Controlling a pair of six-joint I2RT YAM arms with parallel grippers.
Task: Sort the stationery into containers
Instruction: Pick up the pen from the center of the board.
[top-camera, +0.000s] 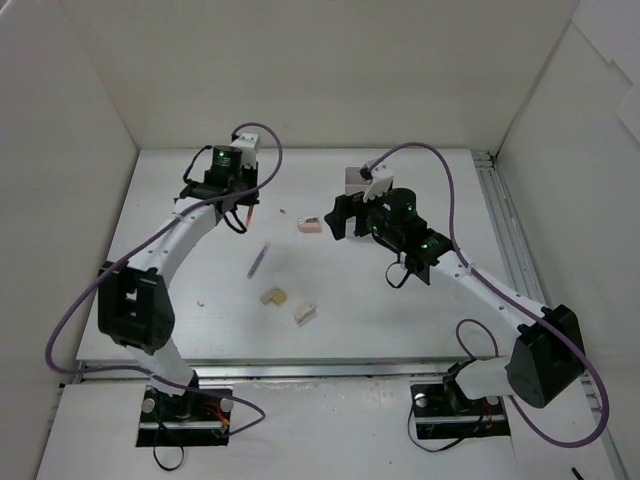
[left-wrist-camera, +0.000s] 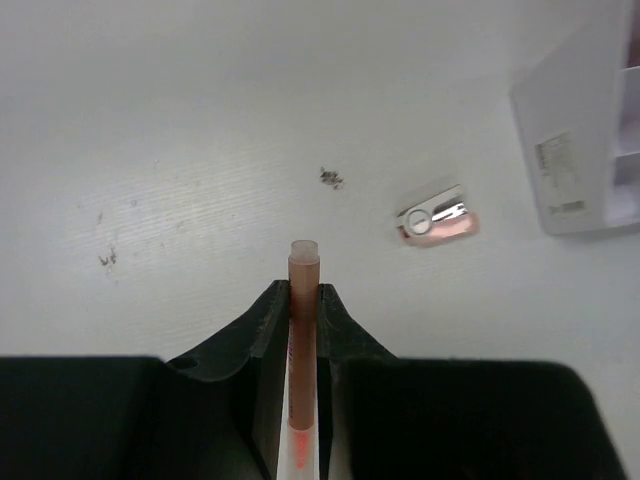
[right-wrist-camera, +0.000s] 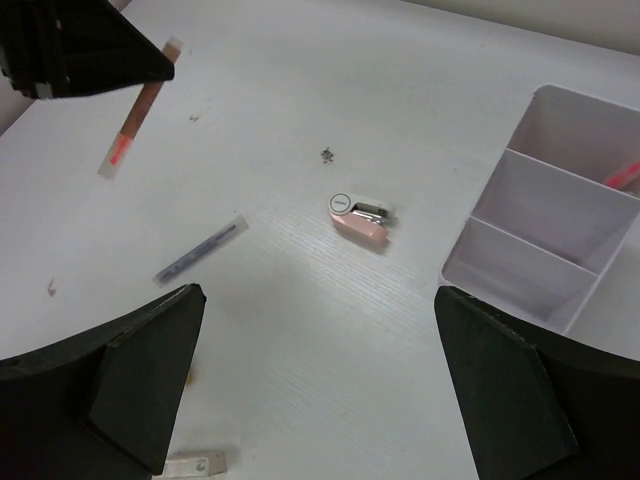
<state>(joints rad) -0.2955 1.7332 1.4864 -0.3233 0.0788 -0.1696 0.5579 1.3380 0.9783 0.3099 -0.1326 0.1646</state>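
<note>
My left gripper (top-camera: 240, 203) is shut on a thin pink-brown stick (left-wrist-camera: 303, 300) and holds it above the table; the stick hangs from it in the right wrist view (right-wrist-camera: 133, 120). My right gripper (right-wrist-camera: 318, 292) is open and empty, over bare table near a pale pink block with a metal part (right-wrist-camera: 358, 218), which also shows from above (top-camera: 309, 226). The white divided box (right-wrist-camera: 545, 230) stands to the right of that block, with a pink stick (right-wrist-camera: 622, 177) in one compartment. A tan L-shaped block (top-camera: 272, 296) and a cream block (top-camera: 304, 313) lie nearer the front.
A thin grey pen-like stick (top-camera: 257, 261) lies between the arms, left of the pink block. The right arm hides most of the white box (top-camera: 352, 180) from above. White walls enclose the table on the left, back and right.
</note>
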